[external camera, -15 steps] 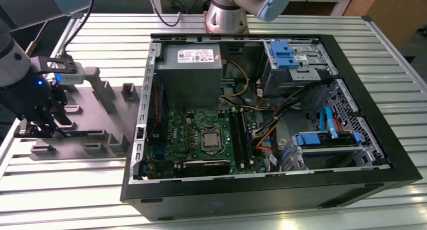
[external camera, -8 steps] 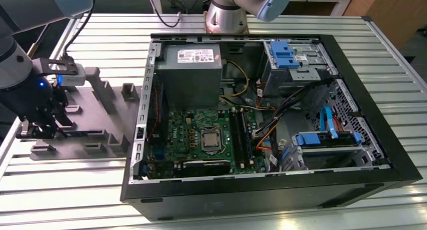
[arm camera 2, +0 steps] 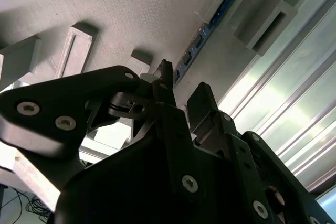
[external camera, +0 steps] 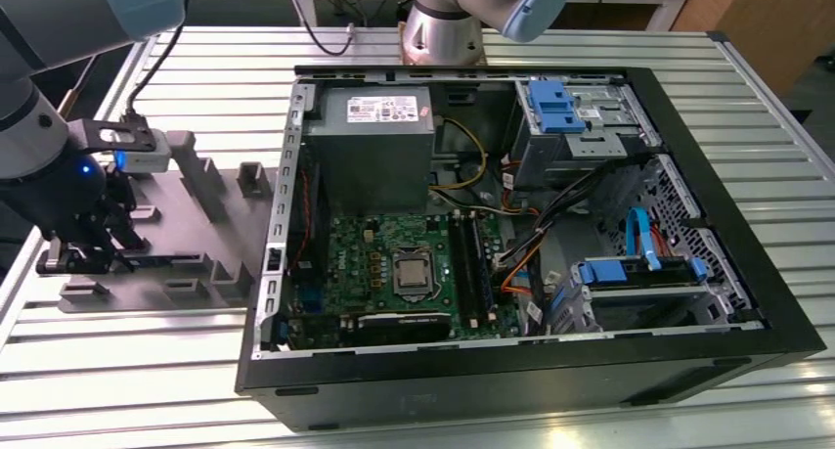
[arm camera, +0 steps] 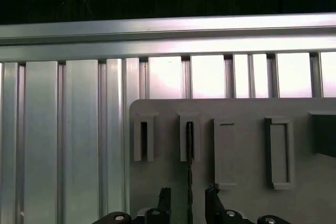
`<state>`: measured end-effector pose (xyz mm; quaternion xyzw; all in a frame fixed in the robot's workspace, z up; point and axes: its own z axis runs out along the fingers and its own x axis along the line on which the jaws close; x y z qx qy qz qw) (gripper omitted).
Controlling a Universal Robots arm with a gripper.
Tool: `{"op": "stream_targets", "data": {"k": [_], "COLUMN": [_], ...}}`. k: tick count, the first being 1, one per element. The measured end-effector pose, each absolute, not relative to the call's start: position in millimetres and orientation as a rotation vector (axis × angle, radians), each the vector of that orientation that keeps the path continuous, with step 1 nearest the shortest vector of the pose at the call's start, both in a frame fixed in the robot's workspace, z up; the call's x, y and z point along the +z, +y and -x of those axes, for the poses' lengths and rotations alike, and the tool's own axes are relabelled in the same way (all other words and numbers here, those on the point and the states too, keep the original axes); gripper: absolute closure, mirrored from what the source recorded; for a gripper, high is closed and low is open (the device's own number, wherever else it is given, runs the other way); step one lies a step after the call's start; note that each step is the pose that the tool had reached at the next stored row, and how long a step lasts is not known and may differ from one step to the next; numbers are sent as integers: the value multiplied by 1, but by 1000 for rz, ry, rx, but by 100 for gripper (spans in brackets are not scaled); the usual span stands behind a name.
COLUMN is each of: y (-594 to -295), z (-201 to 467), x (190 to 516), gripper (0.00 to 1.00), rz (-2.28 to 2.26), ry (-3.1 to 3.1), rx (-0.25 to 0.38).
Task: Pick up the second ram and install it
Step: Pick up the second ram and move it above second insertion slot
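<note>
The gripper (arm camera: pixel 188 195) is open. In the first wrist view its fingers (arm camera: pixel 165 198) stand either side of the ram (arm camera: pixel 189 169) with a gap showing on each side, so nothing is gripped. The ram stands on edge on the grey fixture (arm camera: pixel 247 208), its far end in a slot block (arm camera: pixel 182 135). The second wrist view shows the ram as a thin strip with blue on it. Beyond the fixture lies the ribbed metal table (arm camera: pixel 68 145).

In the exterior view the gripper sits low over the fixture at that view's left, well apart from the open case (external camera: pixel 769 273). Inside the case are the green board (external camera: pixel 391 244) and its black sockets (external camera: pixel 472 263).

The risk, as I judge it, is an off-centre close. One finger touching first could tilt the ram in its block, so it binds or slips out askew (a tilted stick would also meet a socket badly).

As for writing, a white label (external camera: pixel 385 108) sits on the power supply (external camera: pixel 372 165), but its print is too small to read.
</note>
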<state>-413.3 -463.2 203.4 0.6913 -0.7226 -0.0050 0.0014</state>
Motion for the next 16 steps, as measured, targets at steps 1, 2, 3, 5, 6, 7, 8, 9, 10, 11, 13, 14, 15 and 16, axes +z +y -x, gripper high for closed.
{"op": "stream_targets", "data": {"k": [1, 2, 3, 5, 6, 7, 8, 9, 10, 11, 13, 14, 15, 16], "y": [-463, -463, -463, -463, -463, -463, -463, -463, -463, -463, -463, -463, -463, -463], "z": [413, 413, 413, 413, 413, 413, 413, 413, 413, 413, 413, 413, 413, 413], "x": [203, 202, 202, 200, 199, 198, 198, 197, 196, 195, 194, 194, 194, 193], "gripper": [61, 61, 61, 61, 61, 61, 61, 61, 61, 61, 61, 61, 62, 69], "rz": [-2170, -2170, -2170, -2170, -2170, -2170, -2170, -2170, -2170, -2170, -2170, -2170, -2170, -2170], "ry": [-2268, -2268, -2268, -2268, -2268, -2268, -2268, -2268, -2268, -2268, -2268, -2268, -2268, -2268], "rx": [-16, -16, -16, -16, -16, -16, -16, -16, -16, -16, -16, -16, -16, -16]}}
